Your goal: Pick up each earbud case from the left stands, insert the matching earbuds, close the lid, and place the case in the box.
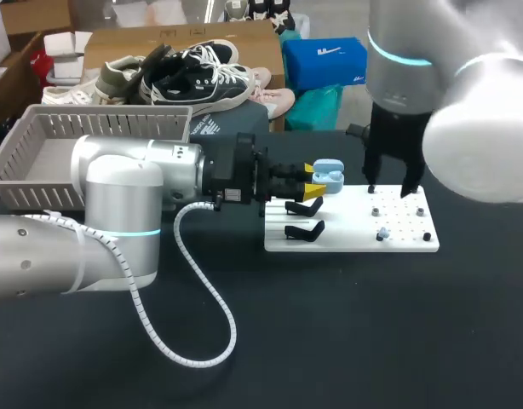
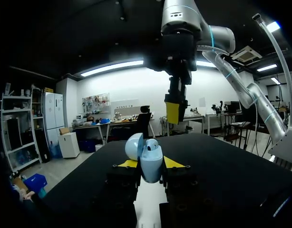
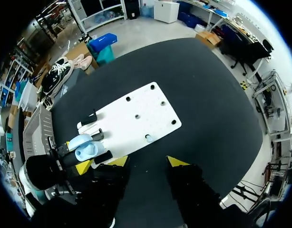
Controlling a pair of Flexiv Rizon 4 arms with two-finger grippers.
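A light blue earbud case (image 1: 330,175) with its lid swung open is held just over the left end of the white board (image 1: 355,243). My left gripper (image 1: 317,181) is shut on it from both sides. In the left wrist view the case (image 2: 150,159) stands upright between the yellow tips. My right gripper (image 1: 389,183) hangs above the board's right half, open with nothing in it. Its own view shows its gripper (image 3: 147,162) above the board's near edge, and a small pale earbud (image 3: 148,138) sits on the board (image 3: 146,107).
Two black stands (image 1: 304,207) (image 1: 303,229) sit on the board's left part, below the held case. A grey slatted basket (image 1: 40,183) stands at the far left of the table. A white coiled cable (image 1: 202,290) trails from my left arm over the dark tabletop.
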